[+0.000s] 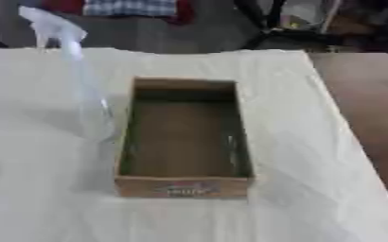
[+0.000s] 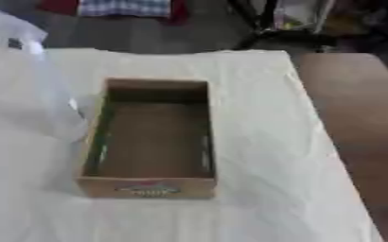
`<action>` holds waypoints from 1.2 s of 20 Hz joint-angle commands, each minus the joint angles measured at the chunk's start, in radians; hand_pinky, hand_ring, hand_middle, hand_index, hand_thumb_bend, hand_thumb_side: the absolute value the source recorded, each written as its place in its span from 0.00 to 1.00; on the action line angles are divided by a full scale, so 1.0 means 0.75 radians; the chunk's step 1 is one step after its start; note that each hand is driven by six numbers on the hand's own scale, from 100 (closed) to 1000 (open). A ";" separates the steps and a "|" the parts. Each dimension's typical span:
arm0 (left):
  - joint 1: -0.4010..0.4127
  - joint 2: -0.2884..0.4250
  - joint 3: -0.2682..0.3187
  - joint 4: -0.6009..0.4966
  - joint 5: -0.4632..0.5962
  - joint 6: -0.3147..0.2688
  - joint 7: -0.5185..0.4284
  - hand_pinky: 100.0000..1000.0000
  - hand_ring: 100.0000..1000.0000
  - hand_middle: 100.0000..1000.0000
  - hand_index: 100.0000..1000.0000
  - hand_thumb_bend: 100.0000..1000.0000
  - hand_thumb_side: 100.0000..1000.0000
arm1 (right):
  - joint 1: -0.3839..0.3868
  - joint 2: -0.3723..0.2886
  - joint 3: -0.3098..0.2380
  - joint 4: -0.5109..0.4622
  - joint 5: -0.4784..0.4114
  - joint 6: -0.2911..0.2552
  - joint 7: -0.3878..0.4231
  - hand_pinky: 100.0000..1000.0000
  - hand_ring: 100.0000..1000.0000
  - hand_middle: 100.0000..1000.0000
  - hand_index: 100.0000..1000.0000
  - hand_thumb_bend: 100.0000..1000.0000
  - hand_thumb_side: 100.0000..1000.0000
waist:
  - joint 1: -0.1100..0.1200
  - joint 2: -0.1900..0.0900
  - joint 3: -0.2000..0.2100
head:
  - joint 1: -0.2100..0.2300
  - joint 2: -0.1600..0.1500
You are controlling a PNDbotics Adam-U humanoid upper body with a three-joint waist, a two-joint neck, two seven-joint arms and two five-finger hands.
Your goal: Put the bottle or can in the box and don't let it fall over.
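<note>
We see a clear spray bottle standing upright left of centre, just beside the empty cardboard box on the white-covered desk. No robot hand shows. We would grasp it low and lower it straight in.

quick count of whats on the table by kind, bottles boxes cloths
bottles: 1, a clear spray bottle standing upright left of the box
boxes: 1, an open cardboard box, nothing visible inside
cloths: 1, a white cloth covering the table
total: 3
</note>
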 commanded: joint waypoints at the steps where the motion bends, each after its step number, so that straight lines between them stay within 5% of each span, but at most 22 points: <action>1: -0.013 0.042 0.003 -0.027 0.005 0.000 0.005 0.94 1.00 1.00 0.82 0.57 0.64 | -0.011 -0.027 -0.007 -0.016 0.002 0.000 -0.002 0.91 1.00 1.00 0.86 0.00 0.65 | 0.002 -0.026 0.000 | 0.000 -0.016; 19: -0.021 0.047 -0.023 -0.008 0.019 0.011 -0.022 0.94 1.00 1.00 0.83 0.57 0.64 | -0.004 -0.033 -0.028 -0.016 0.013 0.005 -0.029 0.91 1.00 1.00 0.86 0.00 0.65 | 0.012 -0.030 -0.024 | -0.013 -0.001; 24: 0.020 0.141 -0.061 0.070 0.059 -0.028 0.018 0.97 1.00 1.00 0.84 0.66 0.75 | -0.002 -0.041 -0.033 -0.016 0.010 0.005 -0.034 0.91 1.00 1.00 0.86 0.00 0.65 | 0.023 -0.035 -0.033 | -0.015 0.007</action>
